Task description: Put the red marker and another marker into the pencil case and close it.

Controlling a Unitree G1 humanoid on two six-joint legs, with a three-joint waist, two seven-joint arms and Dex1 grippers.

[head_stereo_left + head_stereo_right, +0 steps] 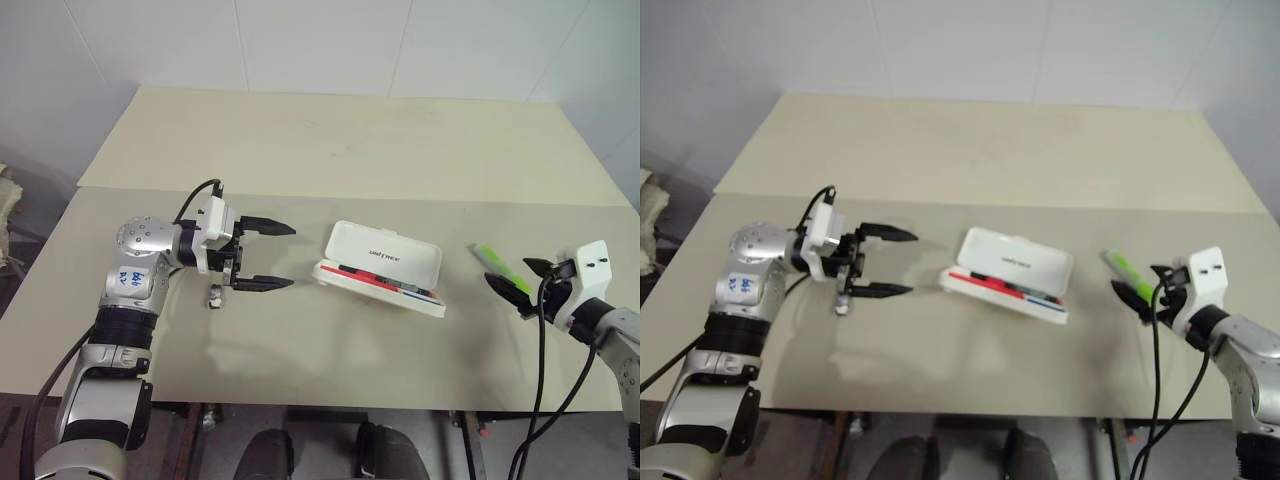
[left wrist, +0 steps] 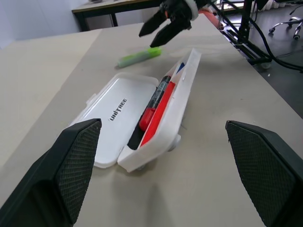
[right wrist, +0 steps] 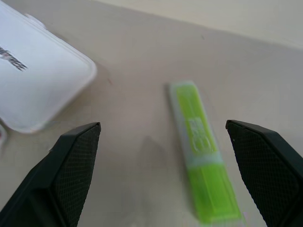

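Left gripper (image 1: 262, 256) held level above the tabletop (image 1: 330, 150) toward its left side, pointing across at the pencil case (image 1: 383, 265), fingers spread wide, nothing between them. Forearm bent in from the left edge, wrist turned so one finger sits farther back than the other.

Pencil case near the middle of the tabletop, lid fully open, not shut. Red marker (image 2: 155, 101) lying inside, along the red stripe.

Right gripper (image 1: 520, 277) low near the right edge, pointing forward and slightly down, fingers wide apart and empty. Green highlighter (image 3: 201, 151) flat on the tabletop just ahead of those fingers, well apart from the pencil case, ungripped.
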